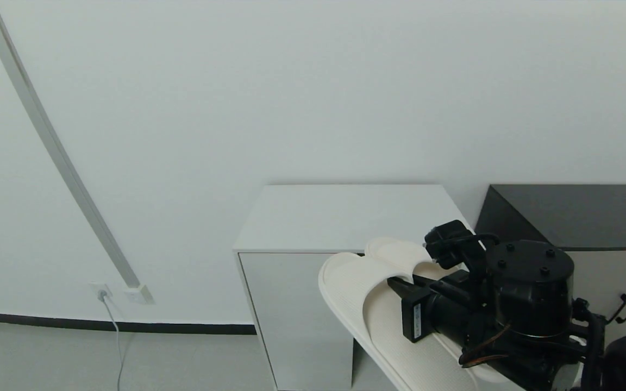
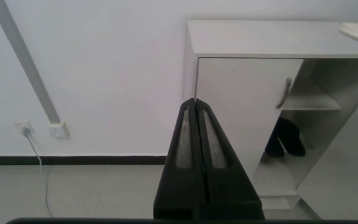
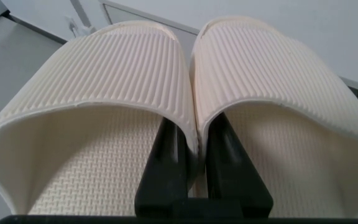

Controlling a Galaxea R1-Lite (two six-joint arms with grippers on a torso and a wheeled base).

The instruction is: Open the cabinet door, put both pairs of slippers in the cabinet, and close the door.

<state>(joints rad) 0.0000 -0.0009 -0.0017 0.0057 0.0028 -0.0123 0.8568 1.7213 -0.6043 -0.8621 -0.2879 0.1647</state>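
A pair of cream ribbed slippers (image 1: 367, 293) hangs in the air in front of the white cabinet (image 1: 345, 217), level with its top edge. My right gripper (image 1: 402, 285) is shut on the pair; in the right wrist view its fingers (image 3: 166, 155) reach into the slippers (image 3: 135, 68) and pinch their adjoining inner walls. The left wrist view has the cabinet (image 2: 253, 37) with one door panel (image 2: 241, 106) shut and the section beside it open, showing shelves (image 2: 309, 102). My left gripper (image 2: 196, 102) is shut on nothing, well off to the cabinet's left.
Dark shoes (image 2: 284, 140) stand on a lower shelf inside the cabinet. A dark-topped cabinet (image 1: 574, 214) with black handles (image 1: 625, 307) adjoins on the right. A wall socket with a cable (image 1: 101, 293) and a slanted grey conduit (image 1: 52, 141) are on the left wall, with bare floor below.
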